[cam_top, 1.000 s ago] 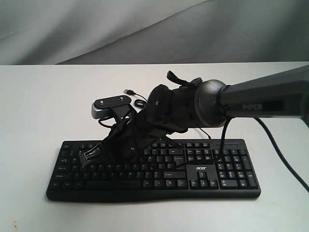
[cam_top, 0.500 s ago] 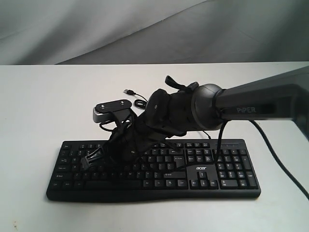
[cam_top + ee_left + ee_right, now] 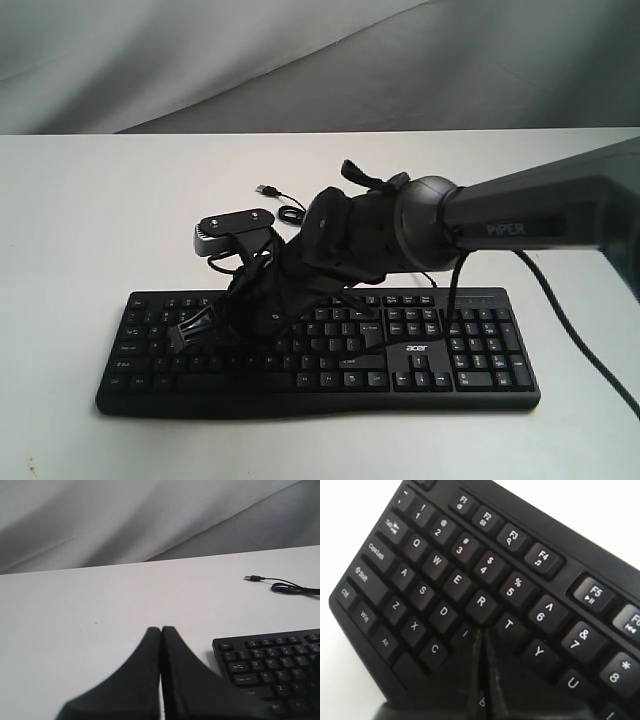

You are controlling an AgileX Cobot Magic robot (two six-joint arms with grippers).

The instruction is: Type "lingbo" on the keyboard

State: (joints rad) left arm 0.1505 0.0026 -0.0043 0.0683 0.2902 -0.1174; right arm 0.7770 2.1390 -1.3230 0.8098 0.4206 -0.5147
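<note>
White table (image 3: 80, 220) fills the scene, with a grey cloth backdrop (image 3: 300, 60) behind it. My right arm (image 3: 520, 215) comes in from the right side and reaches across the middle, low over the keyboard (image 3: 440, 350). The keyboard lies flat toward the near edge of the table, number pad on the right. On to my right gripper (image 3: 481, 635): the fingers are pressed together into one point with nothing between them. The tip is down among the letter keys on the left half of the board, right next to R (image 3: 481, 601) and T (image 3: 508, 624). The key under the tip is hidden, so I can't call which one it is, or whether it's pressed. My left gripper (image 3: 161, 630) shows in its wrist view only. It is clenched too, empty, held well above the table. Behind the board the thin black cable (image 3: 290, 212) coils and ends in a loose USB plug (image 3: 266, 189). The small white acer logo (image 3: 417, 347) sits above the arrow keys.
</note>
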